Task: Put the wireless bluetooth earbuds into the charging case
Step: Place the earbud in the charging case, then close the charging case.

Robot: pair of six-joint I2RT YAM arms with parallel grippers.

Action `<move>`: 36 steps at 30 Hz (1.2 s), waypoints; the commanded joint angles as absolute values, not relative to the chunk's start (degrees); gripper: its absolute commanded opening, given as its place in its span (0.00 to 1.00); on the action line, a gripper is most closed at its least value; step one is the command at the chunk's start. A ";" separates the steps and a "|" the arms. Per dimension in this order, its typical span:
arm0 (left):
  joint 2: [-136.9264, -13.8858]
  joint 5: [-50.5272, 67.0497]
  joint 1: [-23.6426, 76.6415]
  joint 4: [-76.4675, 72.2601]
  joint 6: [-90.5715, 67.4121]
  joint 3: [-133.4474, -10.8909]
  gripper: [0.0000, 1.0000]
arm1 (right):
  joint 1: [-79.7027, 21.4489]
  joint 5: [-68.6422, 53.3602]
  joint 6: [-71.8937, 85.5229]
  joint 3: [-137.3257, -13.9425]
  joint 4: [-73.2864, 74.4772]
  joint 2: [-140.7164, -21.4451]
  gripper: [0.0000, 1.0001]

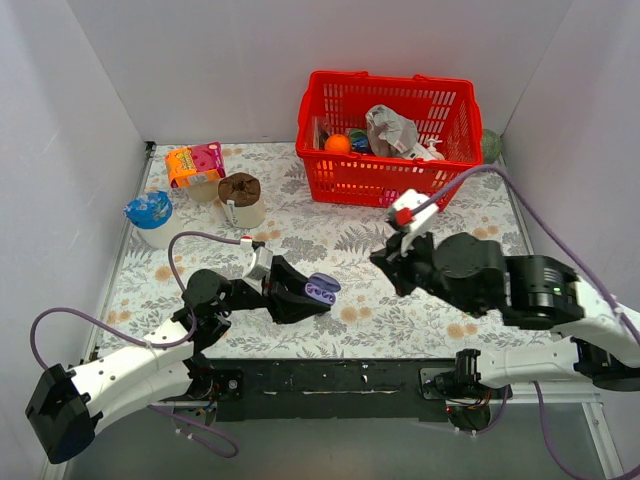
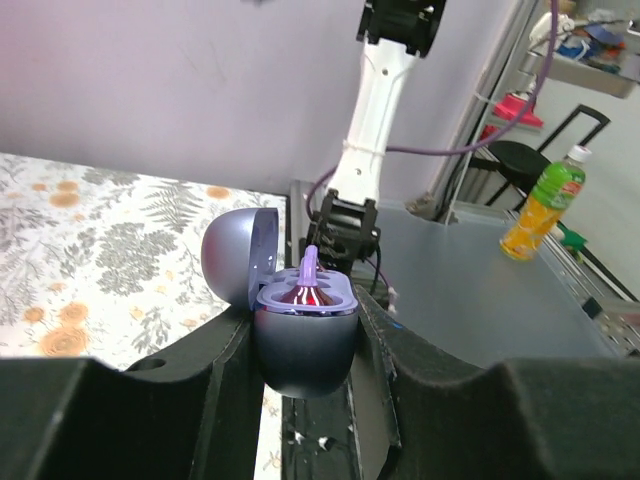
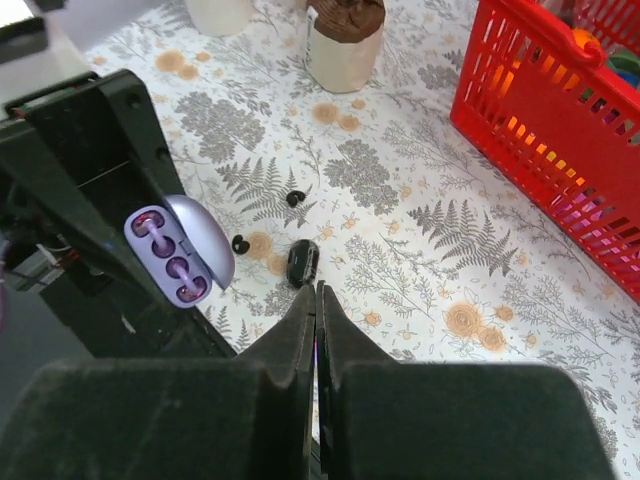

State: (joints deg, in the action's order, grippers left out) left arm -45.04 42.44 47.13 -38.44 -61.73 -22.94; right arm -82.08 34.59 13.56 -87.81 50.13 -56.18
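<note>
My left gripper [image 1: 300, 296] is shut on the pale lavender charging case [image 1: 322, 289] and holds it above the cloth with its lid open. The case sits between the fingers in the left wrist view [image 2: 305, 345], where a thin lavender stem stands up from its deck. The right wrist view shows the case's [image 3: 172, 255] dark pinkish sockets. Two tiny dark earbuds [image 3: 293, 198] [image 3: 240, 243] lie on the cloth next to a stubby black piece [image 3: 302, 262]. My right gripper [image 1: 386, 263] [image 3: 317, 292] is shut, hovering right of the case and the black piece.
A red basket [image 1: 390, 150] [image 3: 540, 130] with toys stands at the back right. A brown-topped cup [image 1: 240, 200] [image 3: 345, 40], a blue-lidded cup [image 1: 150, 215] and an orange-pink carton [image 1: 193, 163] stand at the back left. White walls enclose the flowered cloth.
</note>
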 commanded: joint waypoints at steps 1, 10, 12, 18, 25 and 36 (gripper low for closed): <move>-45.43 38.05 47.99 -43.15 -61.08 -23.64 0.00 | -80.34 37.36 16.17 -85.17 43.16 -61.34 0.01; -46.76 39.38 50.62 -43.68 -61.00 -24.26 0.00 | -75.06 24.18 15.82 -83.23 39.64 -64.60 0.03; -46.58 39.20 50.89 -43.77 -60.82 -24.17 0.00 | -75.06 22.08 15.65 -83.14 39.46 -64.86 0.03; -46.14 38.59 51.06 -42.89 -60.12 -24.43 0.00 | -75.06 14.42 14.77 -82.35 38.05 -65.13 0.03; -45.88 37.27 51.06 -42.89 -59.85 -24.35 0.00 | -75.06 10.64 15.29 -81.74 38.50 -65.57 0.03; -45.79 34.98 51.07 -42.63 -59.68 -24.00 0.00 | -75.06 8.70 16.52 -80.33 37.97 -64.95 0.03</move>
State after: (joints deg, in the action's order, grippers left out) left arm -46.65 38.09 51.18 -41.98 -60.60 -22.98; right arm -74.74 10.98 15.16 -80.64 40.03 -65.89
